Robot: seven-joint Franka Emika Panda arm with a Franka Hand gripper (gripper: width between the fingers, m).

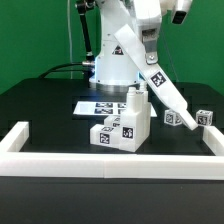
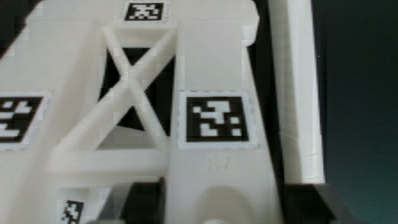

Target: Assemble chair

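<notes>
My gripper [image 1: 148, 42] is shut on a long white chair frame piece [image 1: 165, 85] and holds it tilted in the air, its low end toward the exterior view's right. In the wrist view the gripper [image 2: 217, 208] clasps one bar of this frame [image 2: 214, 120], which has a cross brace and several square tags. Below it on the black table stands a blocky white group of chair parts [image 1: 122, 128] with tags. Two small tagged white pieces [image 1: 172, 118] [image 1: 203, 117] lie to the right.
The marker board [image 1: 98, 105] lies flat behind the blocky parts, in front of the robot base [image 1: 112, 65]. Long white border rails run along the front [image 1: 100, 162], left [image 1: 14, 136] and right [image 1: 214, 140]. A white rail also shows in the wrist view [image 2: 306, 90].
</notes>
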